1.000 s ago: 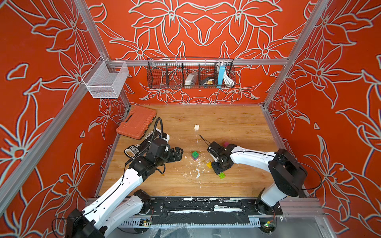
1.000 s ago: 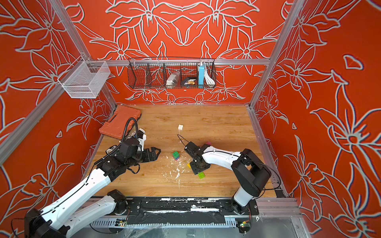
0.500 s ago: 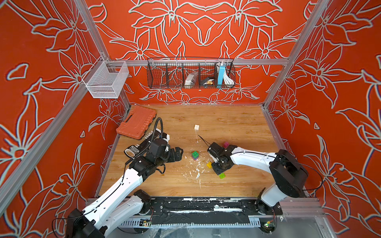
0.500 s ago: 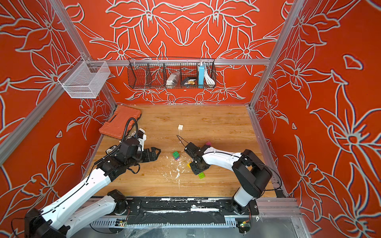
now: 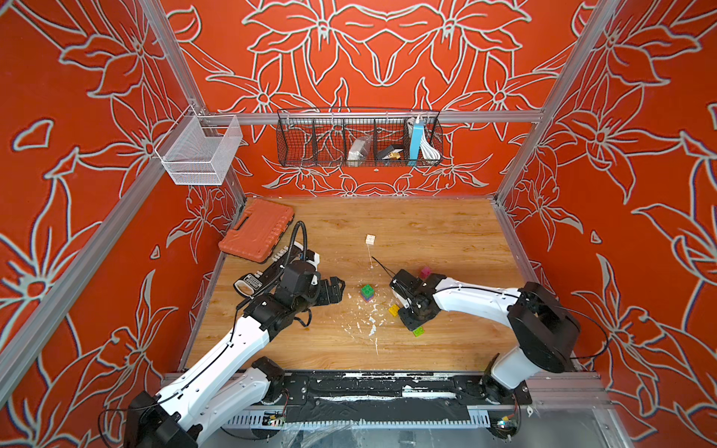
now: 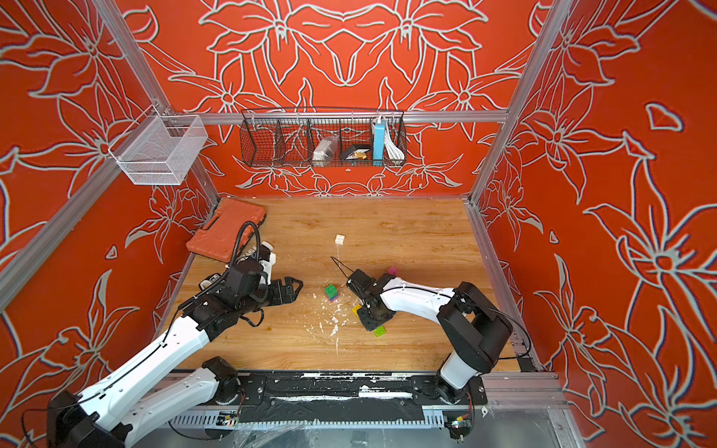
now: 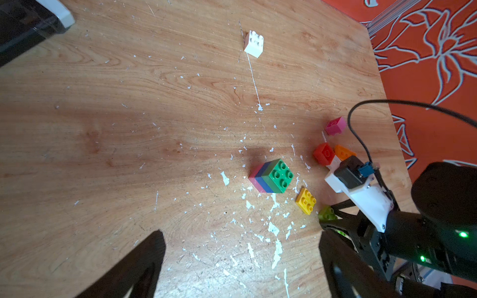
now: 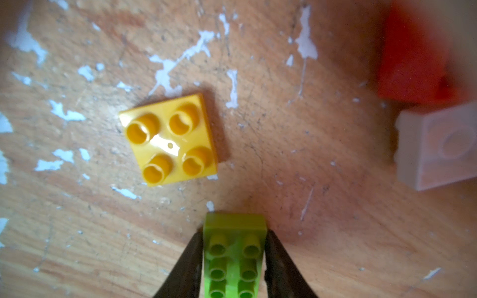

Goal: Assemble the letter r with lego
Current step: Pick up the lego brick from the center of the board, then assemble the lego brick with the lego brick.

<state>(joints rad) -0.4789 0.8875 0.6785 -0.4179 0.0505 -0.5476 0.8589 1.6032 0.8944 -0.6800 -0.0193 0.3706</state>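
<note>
- Wooden worktop (image 5: pixel 426 232), flecked with white scraps, sits inside orange flowered walls.
- Right gripper (image 8: pixel 233 233) is clenched on the lime brick (image 8: pixel 233 260), down at the worktop.
- Risk: gripped by its sides alone, the brick may twist or slip when lifted.
- Yellow brick (image 8: pixel 169 140) lies near, green-topped stack (image 7: pixel 271 176) beyond; left gripper (image 5: pixel 336 289) is spread wide and empty.

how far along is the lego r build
Early. Done: one short stack, green on blue on pink, mid-table. In hand: the right gripper is shut on a lime brick; the left gripper is open and empty. Left: the yellow brick, red brick, orange brick, pink brick and far white brick lie loose, and no r shape shows yet.
</note>
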